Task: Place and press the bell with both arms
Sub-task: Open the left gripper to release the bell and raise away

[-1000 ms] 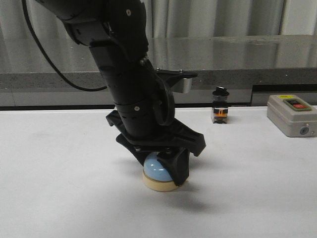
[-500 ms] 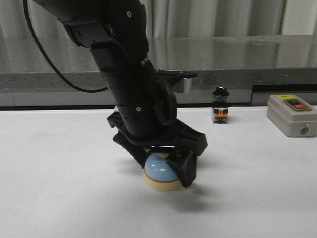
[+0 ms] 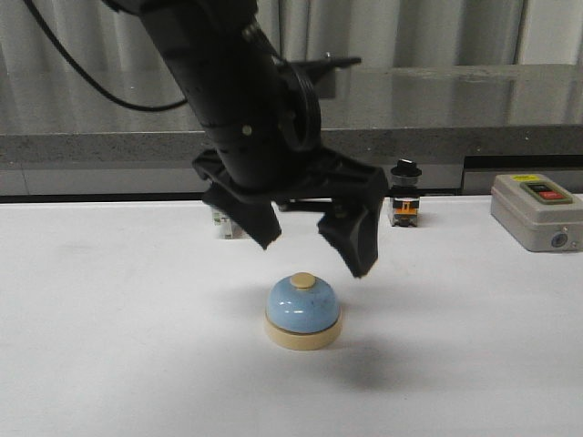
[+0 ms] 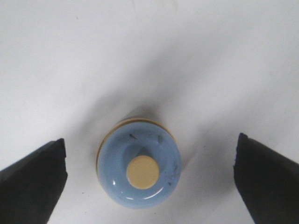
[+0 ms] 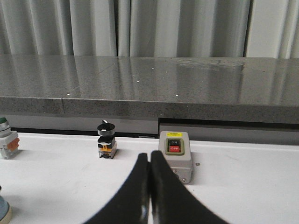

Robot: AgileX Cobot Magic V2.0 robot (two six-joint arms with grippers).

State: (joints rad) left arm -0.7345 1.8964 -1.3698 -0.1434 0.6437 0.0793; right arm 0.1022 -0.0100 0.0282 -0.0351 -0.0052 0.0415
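The light-blue bell with cream base and cream button stands upright on the white table. My left gripper hangs open just above it, one finger on each side, touching nothing. In the left wrist view the bell sits between the two spread fingers. My right gripper is shut and empty, its fingers pressed together; it does not show in the front view. A sliver of the bell shows at the edge of the right wrist view.
A grey box with red and black buttons stands at the right rear, also in the right wrist view. A black-knobbed switch and a green-capped switch stand along the back, before a grey stone ledge.
My left gripper has let go of the bell, opened wide and risen above it. The bell stays on the table.
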